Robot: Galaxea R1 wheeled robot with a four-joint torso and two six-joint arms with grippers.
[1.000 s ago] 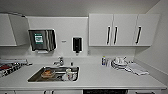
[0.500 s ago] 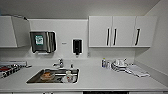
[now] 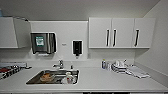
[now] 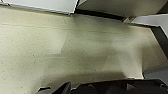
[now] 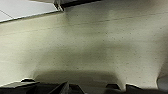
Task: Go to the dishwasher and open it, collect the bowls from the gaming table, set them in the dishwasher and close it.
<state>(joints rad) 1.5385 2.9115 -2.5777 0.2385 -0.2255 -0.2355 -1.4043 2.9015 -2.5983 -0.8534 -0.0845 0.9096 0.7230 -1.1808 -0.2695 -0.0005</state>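
- The head view faces a white counter (image 3: 105, 81) that runs across the lower half of the frame, with a white wall behind it.
- A steel sink (image 3: 53, 76) is set into the counter at lower left of centre. A brownish round item (image 3: 47, 77) lies in its left part and a pale bottle-like thing (image 3: 68, 78) in its right part; what they are is too blurred to tell.
- A tap (image 3: 60, 64) stands just behind the sink.
- On the wall at centre left hangs a grey towel dispenser (image 3: 43, 43) with a green label; right of it, near the middle, a small black dispenser (image 3: 77, 47).
- Three white cabinet doors (image 3: 121, 32) with black handles fill the upper right; another white cabinet (image 3: 12, 32) sits at upper left.
- On the counter at right of centre are a small bottle (image 3: 103, 64), a stack of pale dishes (image 3: 119, 67) and a folded cloth (image 3: 137, 72), close together.
- At the left edge lies a rack with dark and red items (image 3: 8, 70), unclear.
- The dishwasher, bowls and gaming table cannot be made out in any view; the counter's lower front is cut off at the bottom edge.
- Both wrist views look at a speckled beige floor (image 4: 75, 50), with white cabinet bases (image 4: 42, 5) along the upper edge.
- Dark robot parts sit at the bottom edge of each wrist view; I cannot tell how far either gripper is open or whether it holds anything.
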